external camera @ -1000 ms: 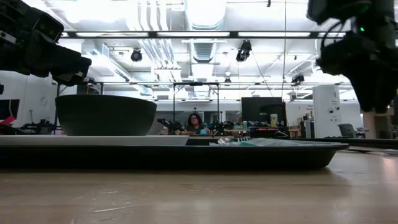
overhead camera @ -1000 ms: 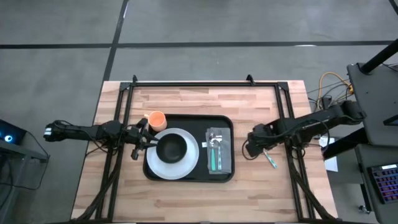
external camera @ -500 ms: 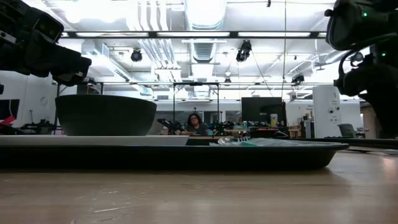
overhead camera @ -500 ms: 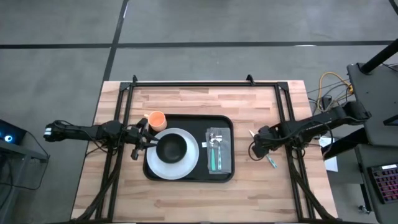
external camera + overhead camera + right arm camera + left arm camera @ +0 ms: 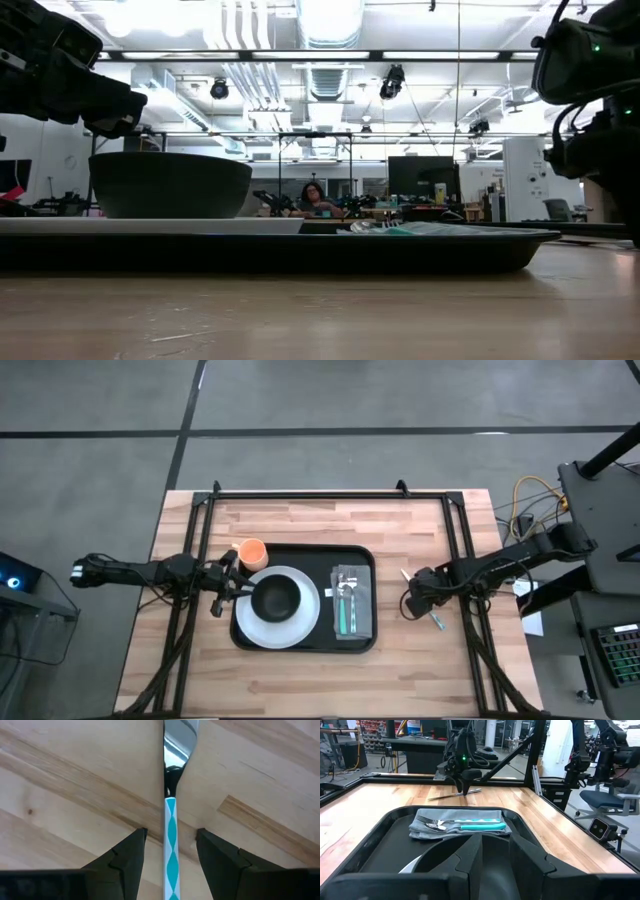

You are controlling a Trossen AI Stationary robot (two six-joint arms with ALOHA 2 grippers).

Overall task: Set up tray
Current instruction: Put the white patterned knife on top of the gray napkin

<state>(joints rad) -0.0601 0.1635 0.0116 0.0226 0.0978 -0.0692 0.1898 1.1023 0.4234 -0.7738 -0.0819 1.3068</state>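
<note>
High view: tray [image 5: 305, 643] in the middle of the table [image 5: 300, 520], long side across, carrying a plate [image 5: 252, 622] with a bowl [image 5: 276, 598] on it at its left half and a napkin [image 5: 362, 615] with fork and teal-handled cutlery [image 5: 343, 615] at its right half. On the tray's upper left corner, an orange cup [image 5: 251, 551]. At the tray's left edge, left gripper [image 5: 228, 588], beside plate and bowl; fingers apart with a narrow gap and nothing between them, seen in the left wrist view, which looks over the bowl toward the napkin. Right of the tray, clear of its rim, a utensil [image 5: 436, 616] with a teal diamond-patterned handle lying on the bare wood. Over it, right gripper [image 5: 408, 603]: has come down to the table over the last second and now sits directly at the utensil, fingers [image 5: 127, 857] spread either side of the handle [image 5: 170, 842], not yet closed on it. Likely meaning: pickup of this last piece about to start, then transfer onto the napkin; tray otherwise looks nearly set. Risk, as a guess: thin flat handle on wood, easy to pinch badly or skid.
</note>
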